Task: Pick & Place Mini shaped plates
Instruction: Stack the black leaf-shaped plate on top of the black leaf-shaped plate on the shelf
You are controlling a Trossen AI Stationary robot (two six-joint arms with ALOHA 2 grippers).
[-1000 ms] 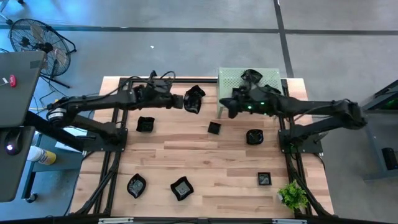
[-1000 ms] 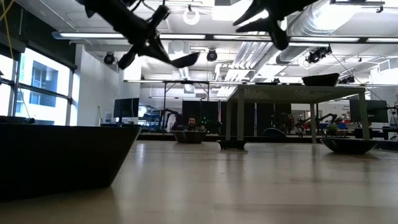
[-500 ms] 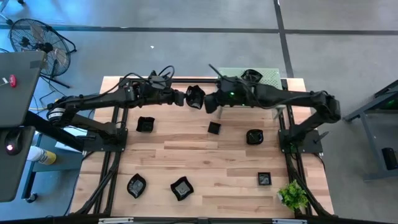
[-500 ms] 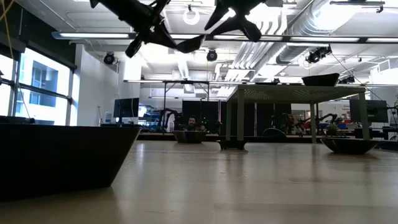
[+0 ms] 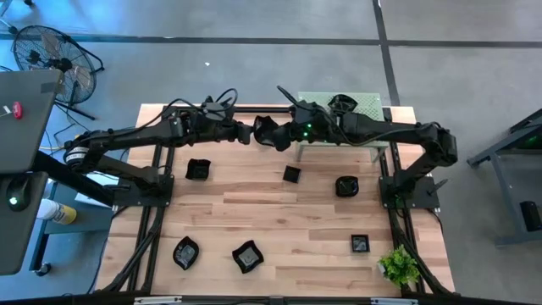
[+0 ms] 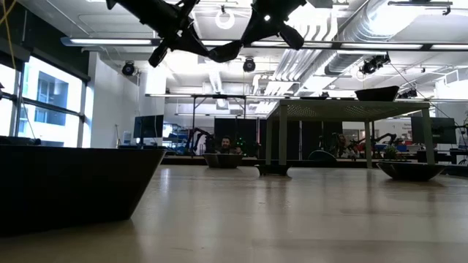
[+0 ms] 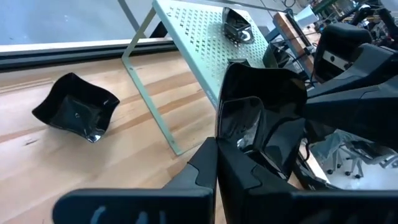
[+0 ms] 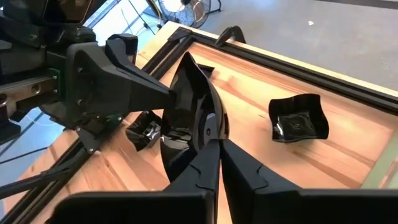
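One glossy black mini plate (image 5: 265, 129) is in the air between my two grippers, high over the table's far middle; it also shows in the low view (image 6: 224, 51). My left gripper (image 5: 251, 132) is shut on it from the left. My right gripper (image 5: 282, 135) is shut on it from the right. Another black plate (image 5: 341, 103) rests on top of the pale green perforated stand (image 5: 366, 106). Several more plates lie on the wooden table, among them a square one (image 5: 291, 174) and a round one (image 5: 346, 185). My left gripper pinches the plate's rim (image 7: 231, 127) between its two fingers, on the side toward the table's left. The fingers slant down, coming from the left. The plate stands on edge, lifted clear of the table. My right gripper pinches the plate's opposite rim (image 8: 207, 127) between its two fingers. The fingers slant down, coming from the table's right. The plate stands on edge between the two grippers, with my left gripper (image 8: 134, 78) on its left side.
Black plates lie at the left (image 5: 197, 169), front left (image 5: 185, 252), front middle (image 5: 247, 256) and front right (image 5: 360, 244). A small green plant (image 5: 398, 267) stands at the front right corner. The stand's legs (image 6: 279, 139) rise from the far right of the table.
My right gripper has gone from beside the green stand toward the table's left, up to the plate in my left gripper, and now meets its right rim. My left gripper has risen a little with the plate, which stays clear of the table.
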